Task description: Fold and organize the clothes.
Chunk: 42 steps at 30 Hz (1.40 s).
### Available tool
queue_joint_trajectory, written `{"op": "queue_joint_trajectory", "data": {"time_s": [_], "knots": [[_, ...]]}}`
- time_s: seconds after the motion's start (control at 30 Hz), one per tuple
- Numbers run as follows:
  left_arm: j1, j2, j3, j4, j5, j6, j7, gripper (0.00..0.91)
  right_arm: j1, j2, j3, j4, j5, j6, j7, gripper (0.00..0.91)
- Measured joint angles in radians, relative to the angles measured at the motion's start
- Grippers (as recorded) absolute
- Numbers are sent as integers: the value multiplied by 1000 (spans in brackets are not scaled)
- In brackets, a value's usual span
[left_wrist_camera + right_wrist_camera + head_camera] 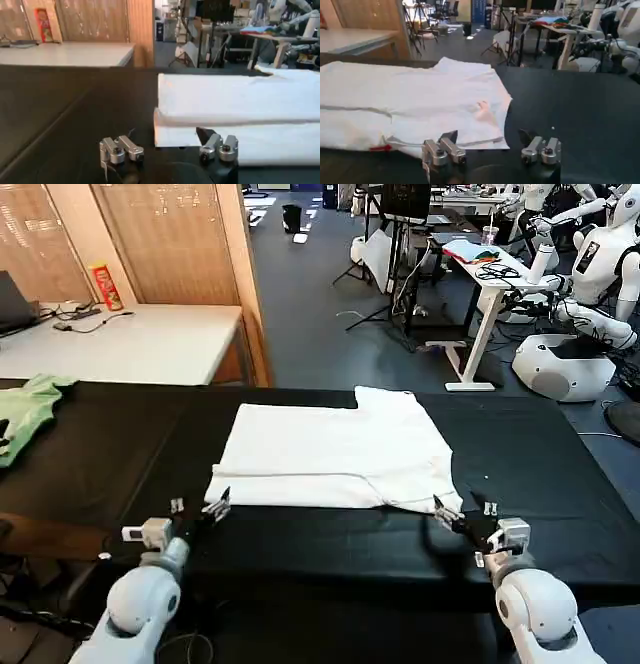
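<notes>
Soft white cotton T-shirt [335, 454] lies flat, folded oblong, long axis across the black table [120, 444]. Left gripper [200, 509] and right gripper [462, 514] gape empty at its near corners.

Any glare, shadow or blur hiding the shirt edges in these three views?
Head view: even light, white cotton T-shirt edges crisp on the black table. Left wrist view: folded edge sharp, open left gripper slightly soft. Right wrist view: hem clear beside the open right gripper; no glare.
</notes>
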Motion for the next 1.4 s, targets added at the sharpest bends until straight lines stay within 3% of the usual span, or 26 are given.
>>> {"op": "queue_joint_trajectory", "data": {"time_s": [0.1,0.27,0.47,0.57,0.6,0.63,0.87,1.1,1.4], "knots": [[10,0,-6,1,-4,1,-1,858,-11,9,1,0,-1,3,0,497],[16,1,-13,14,-9,1,-1,751,-11,20,2,-16,-2,9,0,488],[21,1,-13,16,-11,2,1,722,-14,35,4,-41,1,10,-2,488],[21,0,-11,19,-11,2,3,449,-18,42,3,-46,2,10,-5,224],[20,0,-11,19,-11,3,4,127,-18,44,3,-46,2,10,-6,68],[20,0,-11,20,-11,3,6,0,-19,44,4,-46,2,10,-6,59],[27,5,-11,16,-14,3,18,0,-32,35,6,-23,3,0,0,29],[66,32,-25,-24,7,27,-10,0,-87,5,23,44,12,-56,33,29],[220,81,-70,-159,39,33,-33,0,-235,-29,49,181,10,-113,59,29]]}}
